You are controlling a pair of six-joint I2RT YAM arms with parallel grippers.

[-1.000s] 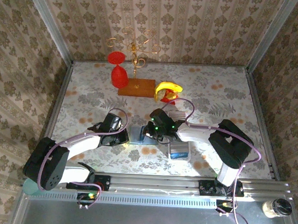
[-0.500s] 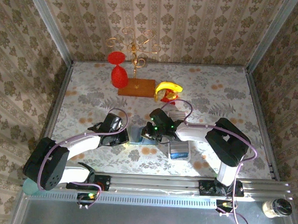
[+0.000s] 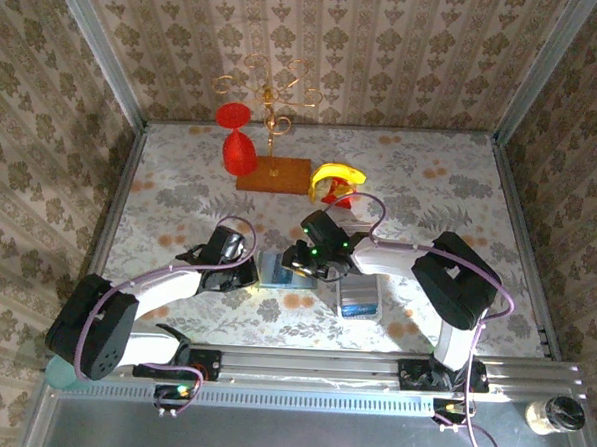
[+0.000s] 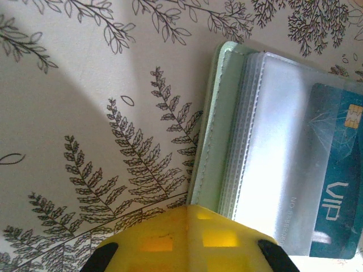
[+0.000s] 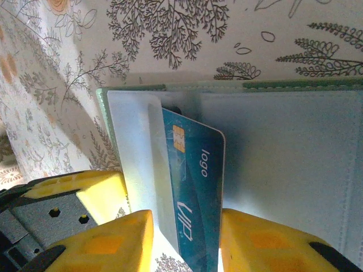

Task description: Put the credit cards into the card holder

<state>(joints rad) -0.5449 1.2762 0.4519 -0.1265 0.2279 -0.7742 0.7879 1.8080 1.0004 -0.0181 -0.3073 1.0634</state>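
As the arms meet over the middle of the counter (image 3: 180, 197), the top view shows the holder (image 3: 272, 267) lying between the left pincer (image 3: 244, 275) and the right pincer (image 3: 298, 263), close to both. From this height I cannot tell how the jaws stand. I judge that the step in hand is to slide a card into the holder.

From the left wrist, the left pincer (image 4: 190, 221) is clenched. It seems to grip the near edge of the holder (image 4: 207, 130), because the green cover and the clear sleeves run under its yellow finger. The holder lies open and flat. Beyond the pincer, to its right, the card (image 4: 334, 164) lies among the sleeves: dark blue-green, with a gold chip and the word VIP.

From the right wrist, the right pincer (image 5: 186, 221) is released. Its jaws stand apart, one at each side of the card (image 5: 195, 170), and a strip of sleeve shows between one jaw and the card. The far end of the card, with the chip, is partly under a clear pocket of the holder (image 5: 295, 85); the near end reaches back between the jaws.

So the card looks partly in, not fully. The next move probably calls for a soft push on the near end, straight along the pocket, with the left pincer steadying the holder against sliding.
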